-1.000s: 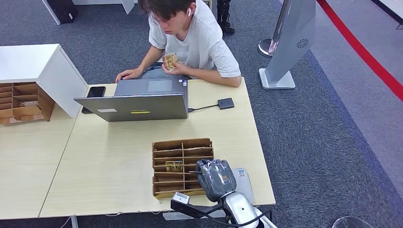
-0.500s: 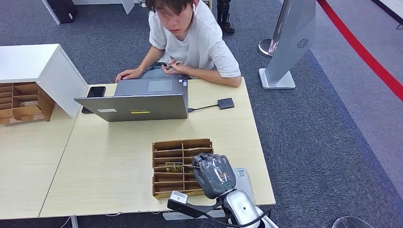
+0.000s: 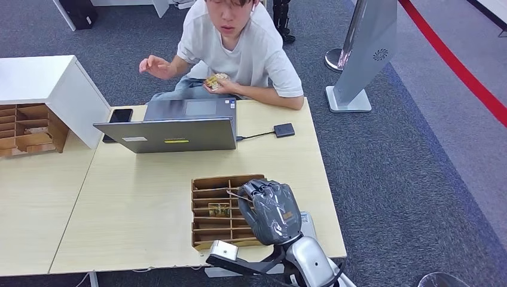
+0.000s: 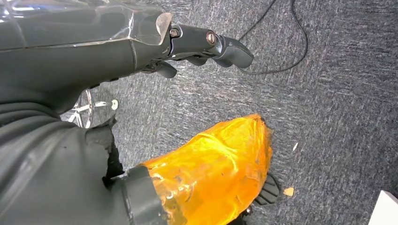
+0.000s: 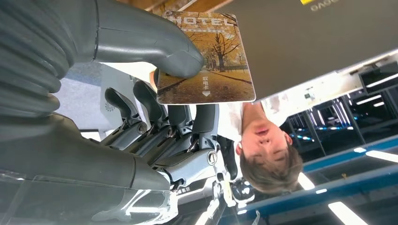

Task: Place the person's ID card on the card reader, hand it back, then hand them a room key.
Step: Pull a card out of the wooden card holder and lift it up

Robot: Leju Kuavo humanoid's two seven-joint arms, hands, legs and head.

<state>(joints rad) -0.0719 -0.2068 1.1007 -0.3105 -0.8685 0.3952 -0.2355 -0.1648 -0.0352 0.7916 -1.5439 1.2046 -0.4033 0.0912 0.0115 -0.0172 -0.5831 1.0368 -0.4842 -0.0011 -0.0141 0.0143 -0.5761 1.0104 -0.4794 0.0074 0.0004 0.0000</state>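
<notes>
Gripping a key card [image 5: 206, 58] between thumb and fingers, the right hand [image 3: 270, 210] hovers over the organizer [image 3: 222, 210] near the table's [image 3: 137, 203] front edge; left hand [image 4: 206, 44] hangs over carpet, fingers open, holding nothing; person [image 3: 239, 48] at far side holds another card [image 3: 212, 82].

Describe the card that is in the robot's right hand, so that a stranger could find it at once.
On the pale wooden table, in front of the grey laptop, lies a brown cardboard organizer. Above its right side, the right hand pinches a card under its thumb. The card shows autumn trees and the word HOTEL; a similar one stays in a compartment.
</notes>
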